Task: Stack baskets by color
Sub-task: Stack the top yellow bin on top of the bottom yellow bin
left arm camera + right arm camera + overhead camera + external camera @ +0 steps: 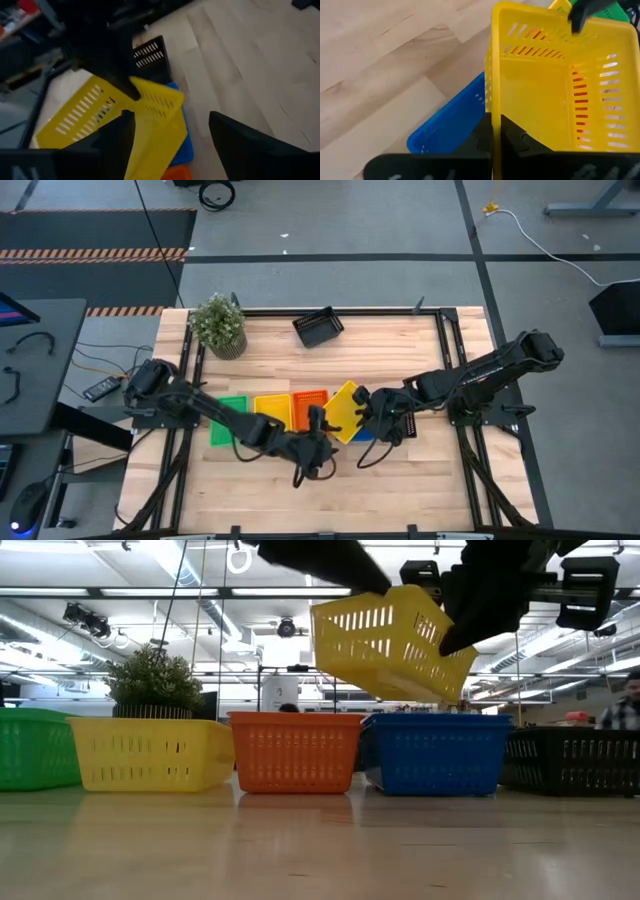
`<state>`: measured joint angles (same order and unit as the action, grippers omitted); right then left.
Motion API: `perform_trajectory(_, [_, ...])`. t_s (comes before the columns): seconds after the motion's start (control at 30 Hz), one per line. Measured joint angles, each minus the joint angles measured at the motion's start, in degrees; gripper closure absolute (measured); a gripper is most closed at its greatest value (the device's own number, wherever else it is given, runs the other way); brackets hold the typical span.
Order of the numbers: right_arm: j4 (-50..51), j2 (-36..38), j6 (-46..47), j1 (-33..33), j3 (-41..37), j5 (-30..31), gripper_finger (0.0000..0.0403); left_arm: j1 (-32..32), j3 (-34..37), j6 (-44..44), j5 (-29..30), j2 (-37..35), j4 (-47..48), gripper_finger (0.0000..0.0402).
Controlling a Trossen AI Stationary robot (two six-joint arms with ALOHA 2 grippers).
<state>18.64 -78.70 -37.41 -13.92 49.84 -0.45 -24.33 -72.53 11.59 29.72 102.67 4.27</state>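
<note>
**A:** What lies on the tabletop [400,490]?

**B:** A pale wooden tabletop seen from above, with two dark arms reaching in from either side. A row of baskets sits near its middle — a green basket [231,420], a yellow basket [270,411], an orange basket [309,408] and a blue basket [435,753], side by side. A black basket [319,327] stands apart toward the far edge, and a potted plant [219,325] stands at the far left corner.

**A:** Is anything being held?

**B:** Yes. A second yellow basket, the raised yellow basket [385,640], hangs tilted in the air above the blue one, clear of the row. The right gripper [496,131] is clamped on its rim, one finger on each side of the wall.

**A:** And the left gripper?

**B:** The left gripper [172,137] sits just beside the same raised basket, its two fingers spread apart and touching nothing that I can make out. In its wrist view the basket's corner lies between the fingers.

**A:** Anything behind the tabletop?

**B:** From tabletop height, another black basket [575,760] shows to the right of the blue one, and the room beyond has bright ceiling lights. A person [625,705] is partly visible at the far right edge.
</note>
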Motion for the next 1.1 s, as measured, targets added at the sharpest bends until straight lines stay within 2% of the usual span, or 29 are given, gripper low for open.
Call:
perform_trajectory(0.17, [0.5, 0.0, 0.0, -0.6, 0.0, 0.0, 0.0394, 3.0, 0.0, -2.7, -8.5, 0.0, 4.1, 0.0151])
perform_trajectory(0.3, [0.5, 0.0, 0.0, -1.0, 0.0, 0.0, 0.0394, 4.4, 0.0, -5.5, -10.2, 0.0, 5.1, 0.0183])
perform_trajectory(0.53, [0.3, 0.0, -0.1, -1.2, 0.0, 0.6, 0.0391, 4.4, 0.0, -5.8, -10.4, 0.0, 5.6, 0.0296])
perform_trajectory(0.67, [-0.6, 0.0, -0.2, -1.1, 0.0, 1.3, 0.0375, 4.0, 0.0, -4.9, -11.2, 0.0, 6.8, 0.0378])
perform_trajectory(0.7, [-1.4, 0.0, 0.0, -1.1, 0.0, 1.5, 0.0369, 3.7, 0.0, -4.5, -10.9, 0.0, 6.8, 0.0387])
perform_trajectory(0.9, [-8.7, 1.7, 0.9, -1.7, -0.2, 2.2, 0.0315, 1.6, 0.0, -5.4, -8.8, -0.1, 7.5, 0.0387])
perform_trajectory(1.0, [-12.3, 3.4, 0.7, -2.6, -0.2, 3.2, 0.0286, -0.2, 0.0, -6.0, -4.8, -0.1, 7.9, 0.0391])
perform_trajectory(1.1, [-17.6, 5.9, 4.2, -3.3, 0.2, 6.8, 0.0268, -2.1, 0.0, -7.0, 2.5, -0.1, 10.3, 0.0392])
